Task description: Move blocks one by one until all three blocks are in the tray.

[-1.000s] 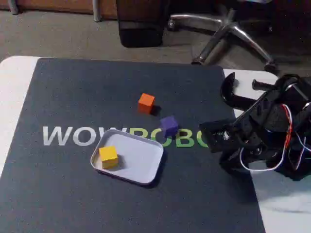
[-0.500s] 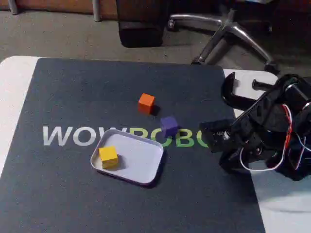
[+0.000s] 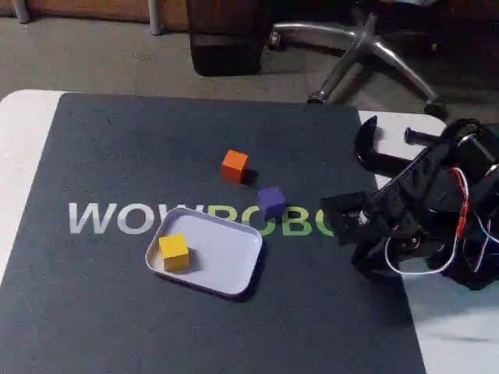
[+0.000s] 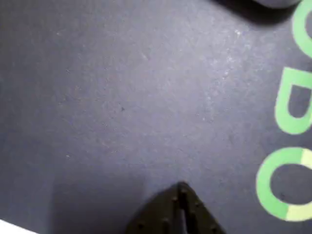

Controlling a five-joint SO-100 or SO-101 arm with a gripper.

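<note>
In the fixed view the white tray (image 3: 234, 265) lies on the dark mat, with the yellow block (image 3: 174, 252) inside its left end. The purple block (image 3: 270, 202) stands on the mat just beyond the tray's far right corner. The orange block (image 3: 235, 166) sits a little farther back and to the left, also on the mat. My gripper (image 3: 334, 218) hovers low at the mat's right side, well right of the purple block and holding nothing. The wrist view shows the gripper (image 4: 181, 191) with both black fingertips pressed together above bare mat.
The dark mat (image 3: 117, 156) with "WOWROBO" lettering covers most of the white table (image 3: 19, 132). A black clamp (image 3: 374, 152) and the arm's base with wires (image 3: 444, 226) crowd the right edge. An office chair base (image 3: 366, 54) stands on the floor behind.
</note>
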